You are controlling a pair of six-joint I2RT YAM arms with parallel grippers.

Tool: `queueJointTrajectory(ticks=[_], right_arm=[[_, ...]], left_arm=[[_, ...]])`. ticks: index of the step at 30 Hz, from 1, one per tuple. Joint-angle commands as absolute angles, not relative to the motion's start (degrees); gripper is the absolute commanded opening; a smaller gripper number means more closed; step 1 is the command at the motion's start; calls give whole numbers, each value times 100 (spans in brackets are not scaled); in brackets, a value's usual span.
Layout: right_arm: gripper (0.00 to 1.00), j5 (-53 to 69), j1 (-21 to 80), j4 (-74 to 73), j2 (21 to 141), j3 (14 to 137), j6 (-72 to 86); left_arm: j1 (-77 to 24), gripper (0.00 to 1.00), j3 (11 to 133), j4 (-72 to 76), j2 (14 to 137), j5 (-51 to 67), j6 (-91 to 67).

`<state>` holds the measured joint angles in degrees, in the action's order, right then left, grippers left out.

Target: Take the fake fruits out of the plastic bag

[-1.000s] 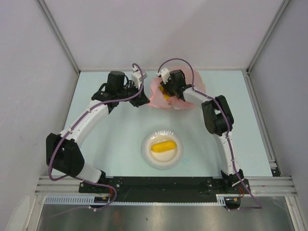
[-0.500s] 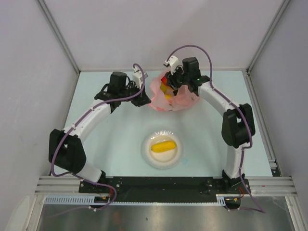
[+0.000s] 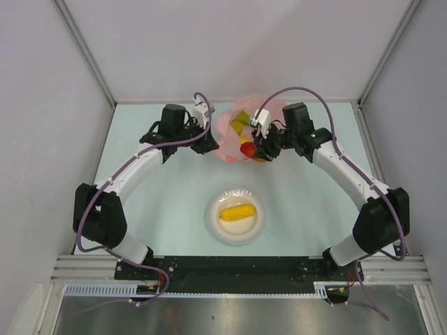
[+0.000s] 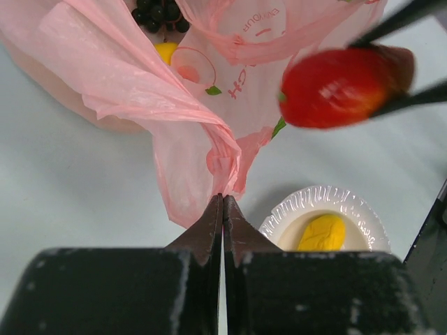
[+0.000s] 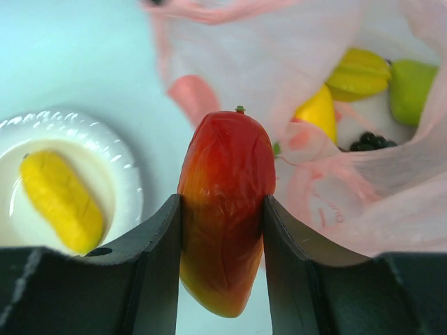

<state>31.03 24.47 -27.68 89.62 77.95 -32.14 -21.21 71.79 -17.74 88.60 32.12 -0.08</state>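
The pink plastic bag lies at the back middle of the table. My left gripper is shut on a twisted fold of the bag, its tips pressed together. My right gripper is shut on a red mango and holds it in the air just outside the bag's near right edge. The mango also shows in the left wrist view. A yellow piece, a green pear and dark grapes lie inside the bag. A yellow-orange mango lies in the white bowl.
The white bowl stands in the middle of the table, nearer than the bag, and shows in both wrist views. Grey walls close the table at the back and on both sides.
My right gripper has come out of the bag with the red mango and moved right and toward the bowl; the right arm has swung outward. The left gripper has kept its hold.
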Motion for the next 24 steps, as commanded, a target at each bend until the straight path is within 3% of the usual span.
queueJointTrajectory(ticks=[1,13,24], right_arm=[[14,3621,2803,-3129,8455,7296,-4444],[13,4437,3506,-1820,9668,6961,-5537],[15,4843,3858,-3013,9975,7093,-6425]], left_arm=[[-2127,0,7391,-1486,9009,3181,-167],[-2013,0,7576,-1845,9027,2962,246],[-1995,0,7278,-1881,8789,2786,554]])
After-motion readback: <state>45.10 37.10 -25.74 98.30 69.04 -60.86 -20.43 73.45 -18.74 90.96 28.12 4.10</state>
